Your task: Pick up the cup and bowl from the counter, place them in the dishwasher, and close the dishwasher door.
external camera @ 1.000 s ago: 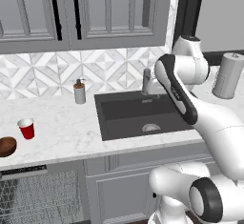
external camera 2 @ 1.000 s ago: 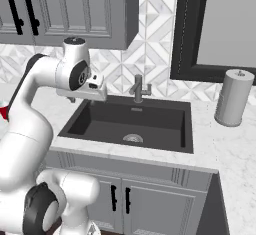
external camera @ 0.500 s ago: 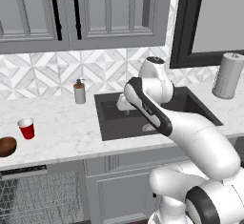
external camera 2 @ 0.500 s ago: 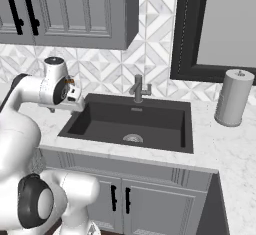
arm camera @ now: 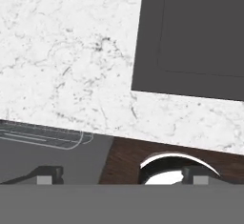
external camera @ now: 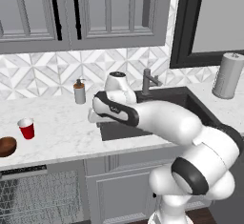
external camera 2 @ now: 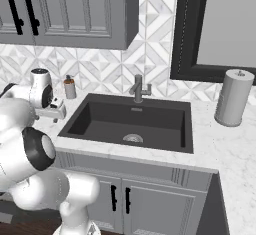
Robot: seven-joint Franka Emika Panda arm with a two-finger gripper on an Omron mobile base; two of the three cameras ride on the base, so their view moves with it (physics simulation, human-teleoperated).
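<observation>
**While cup and bowl wait at the far left, the arm leans over with its gripper wide**

Because both dishes sit at the left end of the surface point(external camera: 62, 127), well apart from the sink point(external camera 2: 132, 124), the arm point(external camera: 157, 118) is stretched low across the sink's front corner and reaches that way. Below the same end, the dishwasher point(external camera: 33, 199) shows its wire rack under the dark top strip. I judge from this that the door is down and the rack is ready to load, which puts the drop-off almost directly beneath the pick-up. A corner of that rack also shows past the marble's edge in the hand view.

On the marble near its front edge lies the bowl point(external camera: 7, 146), partly cut off by the left base view's border. The cup point(external camera: 26, 128) stands upright just beside it, a little further back and nearer the arm. That makes the cup the likelier first pick. A soap dispenser point(external camera: 79, 92) stands against the backsplash, clear of the path.

The gripper point(external camera: 90, 116) hangs over bare marble beside the sink's left rim, with a fair stretch of surface between it and the cup. It points down, its fingers spread fully apart with nothing between them, as suits a hand about to straddle a cup. Neither dish has been lifted, so the task looks to be at its very start
</observation>
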